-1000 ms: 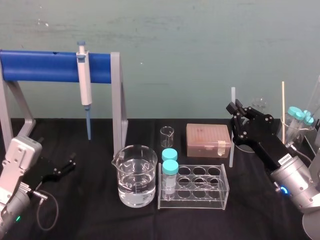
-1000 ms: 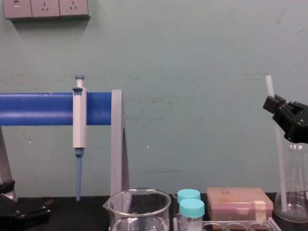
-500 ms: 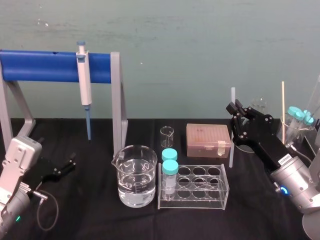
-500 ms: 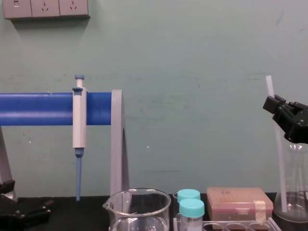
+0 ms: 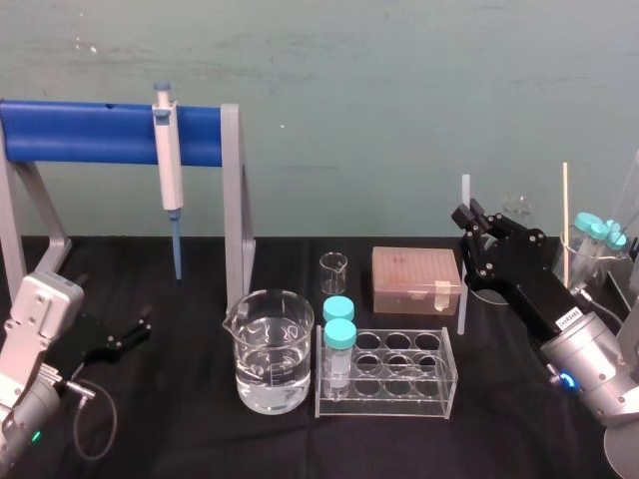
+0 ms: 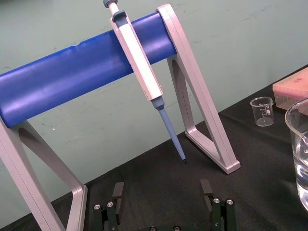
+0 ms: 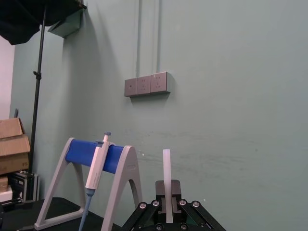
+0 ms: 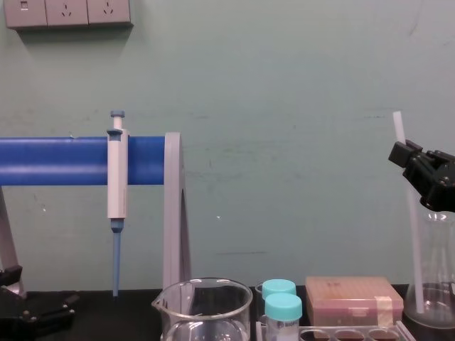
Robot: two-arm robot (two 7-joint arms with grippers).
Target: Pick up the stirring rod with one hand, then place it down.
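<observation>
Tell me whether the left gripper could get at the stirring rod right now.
Probably not. The left gripper lies open at the far left; the stirring rod stands roughly upright, clamped in the right gripper at the right, with the large beaker and test-tube rack between them.

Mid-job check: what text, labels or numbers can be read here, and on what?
None reads clearly.
White label on the right arm, behind the right pincer gripping the stirring rod: too small to read.
Print on the front capped tube: too blurred.
Small beaker: graduation marks, no legible numbers.
Left pincer, parked open: no markings seen.
</observation>
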